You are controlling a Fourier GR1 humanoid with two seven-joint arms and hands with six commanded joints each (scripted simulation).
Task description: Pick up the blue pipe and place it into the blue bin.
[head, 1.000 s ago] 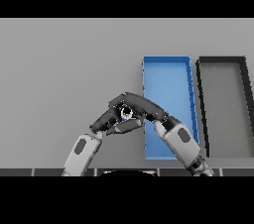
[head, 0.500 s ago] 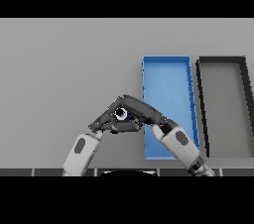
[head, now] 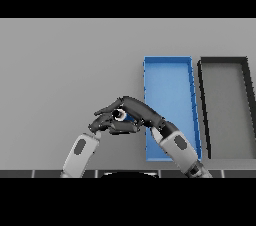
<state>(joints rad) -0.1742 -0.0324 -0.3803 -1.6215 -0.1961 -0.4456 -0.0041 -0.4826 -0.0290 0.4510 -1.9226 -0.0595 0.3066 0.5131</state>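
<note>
progress stood at roughly the halfway mark, as far as could be judged: the blue pipe (head: 126,116) was gripped but had not reached the blue bin (head: 167,67). the right hand (head: 142,113) reached leftward from the near right, its fingers (head: 114,106) curled over the pipe, of which only a pale round end and a sliver of blue showed between the dark fingers. the left hand (head: 102,125) came in from the near left and met the right one at the same spot, its fingers seemingly touching the pipe or the other hand from below; whether they were clenched around the pipe or merely resting against it could not be told. the pipe sat left of the middle of the bin's left wall, close above the grey surface (head: 60,70); whether it was lifted clear or touching the surface could not be made out. the blue bin lay to the right of the hands, long side running near to far, and showed nothing inside. a black bin (head: 225,60) stood just beside it on the right, apart from it by a narrow strip of surface. what was left, by this reading, was to carry the pipe rightward over the bin's left wall and release it inside. no brand, label or writing could be read on any of the things in view.
</note>
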